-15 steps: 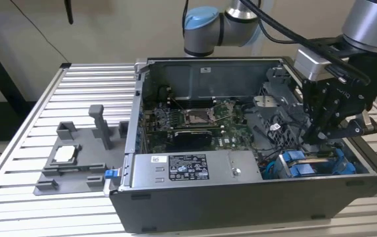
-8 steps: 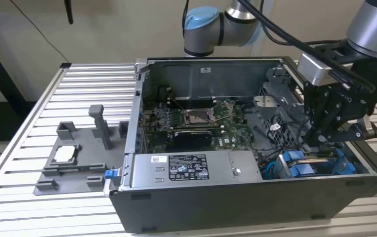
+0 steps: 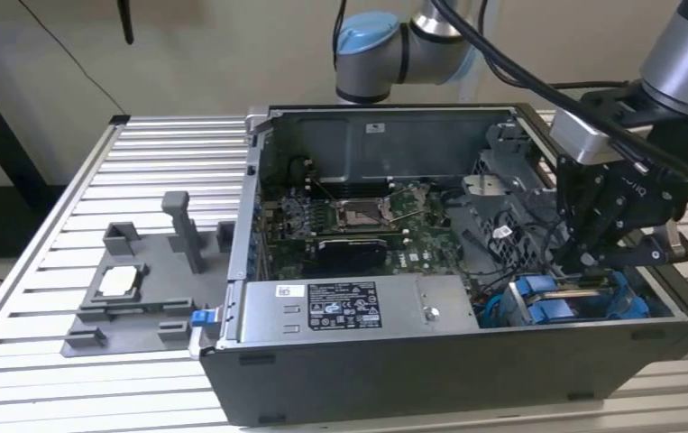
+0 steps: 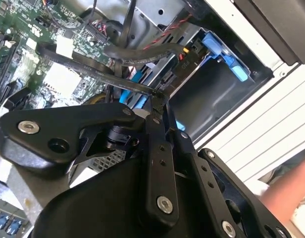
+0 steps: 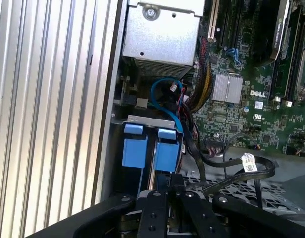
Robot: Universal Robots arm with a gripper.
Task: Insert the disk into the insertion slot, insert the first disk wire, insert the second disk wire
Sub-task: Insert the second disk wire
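Hanging inside the open black computer case [image 3: 440,361], the gripper [image 3: 592,262] sits just above the insertion slot [image 3: 573,302] with its blue rails [image 5: 152,148]. In the second wrist view the fingers [image 4: 160,148] look closed together on a black wire [image 4: 118,82] pinched at their tips. The slot lies directly below and ahead of the fingertips, near, contact unclear. Grey fixture tray [image 3: 133,302] well apart, outside the case

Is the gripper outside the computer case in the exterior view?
No. The gripper reaches down inside the open case, close above the blue rails at the exterior view's right.
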